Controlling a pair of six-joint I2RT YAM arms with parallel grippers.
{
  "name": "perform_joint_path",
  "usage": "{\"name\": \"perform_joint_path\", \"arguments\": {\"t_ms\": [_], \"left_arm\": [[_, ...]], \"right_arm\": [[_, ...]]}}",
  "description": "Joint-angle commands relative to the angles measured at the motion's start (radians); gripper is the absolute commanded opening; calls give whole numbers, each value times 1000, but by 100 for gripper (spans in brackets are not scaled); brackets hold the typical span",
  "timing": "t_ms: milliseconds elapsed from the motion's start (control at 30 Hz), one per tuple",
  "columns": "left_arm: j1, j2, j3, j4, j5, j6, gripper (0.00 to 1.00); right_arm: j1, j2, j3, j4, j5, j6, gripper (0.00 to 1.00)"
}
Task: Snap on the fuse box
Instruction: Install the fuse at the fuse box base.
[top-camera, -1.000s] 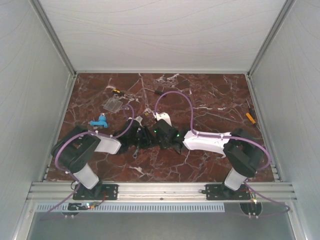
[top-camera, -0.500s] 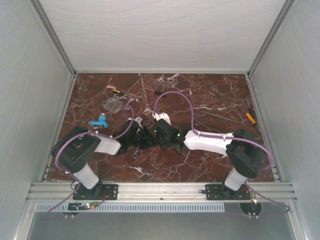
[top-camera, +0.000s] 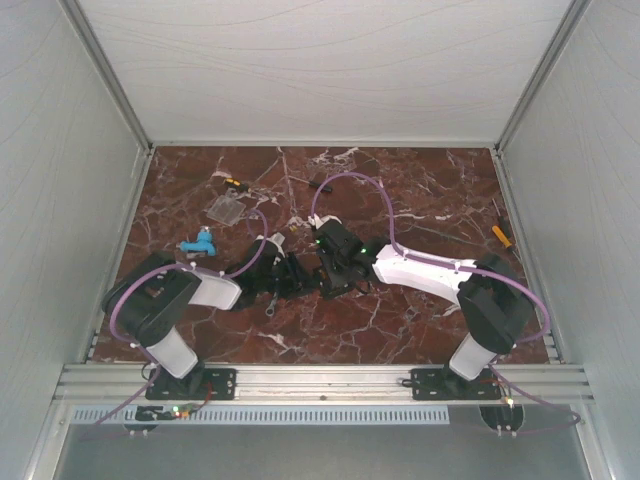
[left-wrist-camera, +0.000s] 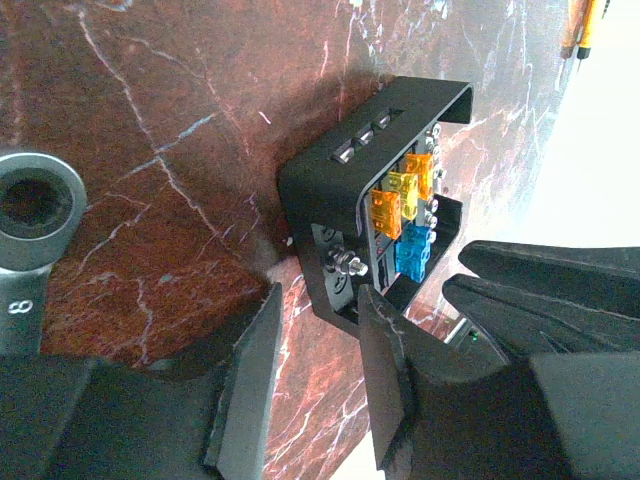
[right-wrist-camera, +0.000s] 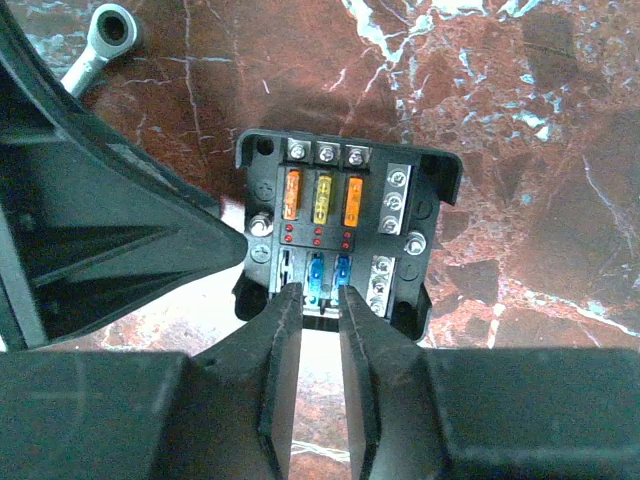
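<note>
Fuse box (right-wrist-camera: 345, 225) sits mid-table with its fuses exposed; no cover is fitted. The clear cover (top-camera: 228, 208) lies far left, well apart and ungrasped. Left gripper (left-wrist-camera: 320, 295) straddles the box's end wall; whether it clamps cannot be told. Right gripper (right-wrist-camera: 313, 295) is narrow, tips at the blue fuses (right-wrist-camera: 328, 272), hold unconfirmed. Both arms crowd the box.

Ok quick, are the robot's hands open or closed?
Left fingers: partly open at the fuse box.
Right fingers: barely apart at its edge; grip cannot be told.
</note>
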Motion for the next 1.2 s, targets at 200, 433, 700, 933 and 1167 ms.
{"name": "perform_joint_path", "arguments": {"t_ms": [200,433,700,933,1167], "left_arm": [[4,14,39,2,9,17,38],[3,27,40,4,12,16,38],[3,46,42,15,20,17,38],[3,50,42,17,19,17,37],[3,62,42,24,23,14,35]], "right_arm": [[-14,42,68,-34,-52,-38,13],[-16,66,82,-47,-28,-37,11],[-17,84,87,-52,-21,-34,9],[-16,102,93,-55,-45,-34,4],[-16,126,112,-109,-59,-40,2]]}}
